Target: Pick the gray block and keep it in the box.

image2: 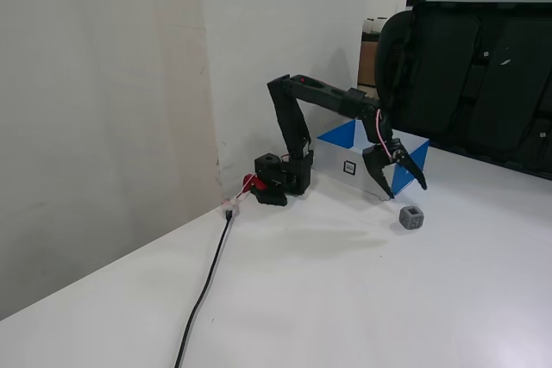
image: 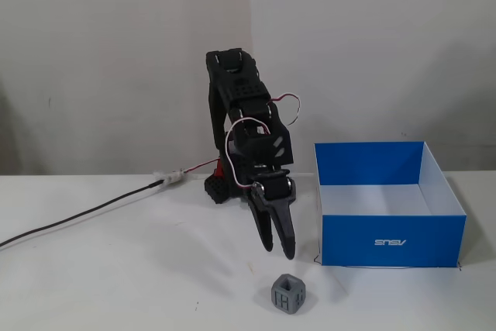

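Observation:
The gray block (image: pixel 287 293) is a small dark-gray cube with grid-like cut-outs. It sits on the white table near the front edge and also shows in the other fixed view (image2: pixel 411 217). My gripper (image: pixel 279 252) points down, open and empty, just above and behind the block without touching it; its jaws look spread in the other fixed view (image2: pixel 407 193). The blue box (image: pixel 391 242) with a white floor and an upside-down ASUS logo stands to the right of the gripper. In the other fixed view the box (image2: pixel 339 138) is partly hidden behind the arm.
A black cable (image: pixel 77 218) runs from the arm's base across the table to the left; it also shows in the other fixed view (image2: pixel 207 282). A wall stands close behind the arm. A black chair (image2: pixel 474 84) stands beyond the table.

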Motion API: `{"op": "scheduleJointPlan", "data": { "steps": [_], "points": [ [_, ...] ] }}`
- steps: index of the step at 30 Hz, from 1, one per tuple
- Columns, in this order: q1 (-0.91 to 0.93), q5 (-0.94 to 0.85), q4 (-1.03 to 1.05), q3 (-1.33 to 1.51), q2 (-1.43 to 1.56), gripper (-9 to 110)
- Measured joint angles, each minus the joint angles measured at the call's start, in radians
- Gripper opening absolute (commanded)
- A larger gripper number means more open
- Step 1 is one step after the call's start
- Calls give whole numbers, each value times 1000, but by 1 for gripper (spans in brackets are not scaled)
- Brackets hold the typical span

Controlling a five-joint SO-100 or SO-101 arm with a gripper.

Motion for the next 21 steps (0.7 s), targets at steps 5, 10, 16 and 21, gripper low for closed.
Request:
{"op": "scheduleJointPlan", "data": {
  "steps": [5, 10, 16, 21],
  "points": [
    [0, -40, -2, -81, -183, 31],
    [-2, -57, 51, -196, -321, 31],
    [-29, -55, 80, -336, -463, 31],
    [-41, -55, 80, -360, -525, 16]
  ]
}}
